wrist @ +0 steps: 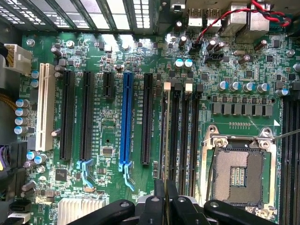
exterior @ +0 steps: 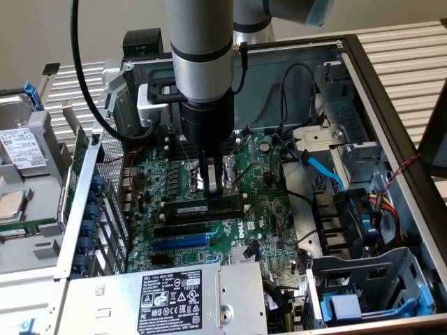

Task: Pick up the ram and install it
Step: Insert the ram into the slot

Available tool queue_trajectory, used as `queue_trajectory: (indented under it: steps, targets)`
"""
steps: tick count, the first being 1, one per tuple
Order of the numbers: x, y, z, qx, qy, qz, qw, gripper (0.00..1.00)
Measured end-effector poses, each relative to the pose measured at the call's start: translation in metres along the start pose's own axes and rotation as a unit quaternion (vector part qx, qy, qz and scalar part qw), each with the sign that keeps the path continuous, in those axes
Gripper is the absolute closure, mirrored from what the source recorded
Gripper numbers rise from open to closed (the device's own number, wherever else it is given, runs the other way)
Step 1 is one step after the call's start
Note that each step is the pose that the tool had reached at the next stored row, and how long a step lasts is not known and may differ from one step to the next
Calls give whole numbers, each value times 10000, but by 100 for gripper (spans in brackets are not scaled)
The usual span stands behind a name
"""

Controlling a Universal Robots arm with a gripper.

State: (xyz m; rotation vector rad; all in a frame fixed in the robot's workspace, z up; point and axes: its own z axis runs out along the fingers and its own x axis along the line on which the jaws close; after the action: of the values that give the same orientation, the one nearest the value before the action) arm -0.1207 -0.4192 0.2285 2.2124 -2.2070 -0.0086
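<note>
Exterior view: the gripper [exterior: 215,188] hangs straight down into the open case, on the far side of the blue slot [exterior: 180,243]. The ram [exterior: 199,208] stands on its long edge, parallel to the blue slot and a couple of black slots away from it. The gripper sits near the middle of the ram, not at its end. You can't tell from here whether the stick is fully down in its slot.

Wrist view: the ram [wrist: 164,136] shows edge-on as a thin line. It runs parallel to the blue slot [wrist: 125,117], past one black slot, at the near edge of the memory slots [wrist: 180,136]. The gripper [wrist: 165,197] is narrow and looks pinched on the stick's top edge. White latch tabs [wrist: 167,86] sit at the slots' far end. The CPU socket [wrist: 239,176] lies beyond the memory slots from the blue slot.

Step in hand, as a judgement: seating the ram.
- Keep the stick upright and its line dead parallel to the blue slot, since any skew will jam it on the slot walls.
- Push straight down, slow.
- You're holding near the middle, so keep both ends level.
- Check that the tabs stand open.
- Don't drift toward the neighbouring slot.
</note>
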Motion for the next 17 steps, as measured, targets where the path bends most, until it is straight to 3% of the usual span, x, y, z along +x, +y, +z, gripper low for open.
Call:
queue_trajectory:
  steps: [3,6,17]
  targets:
    - [0,0,0,1,0,0,10000,85]
    - [0,1,0,2,0,0,10000,73]
    - [1,13,-94,13,0,1,10000,73]
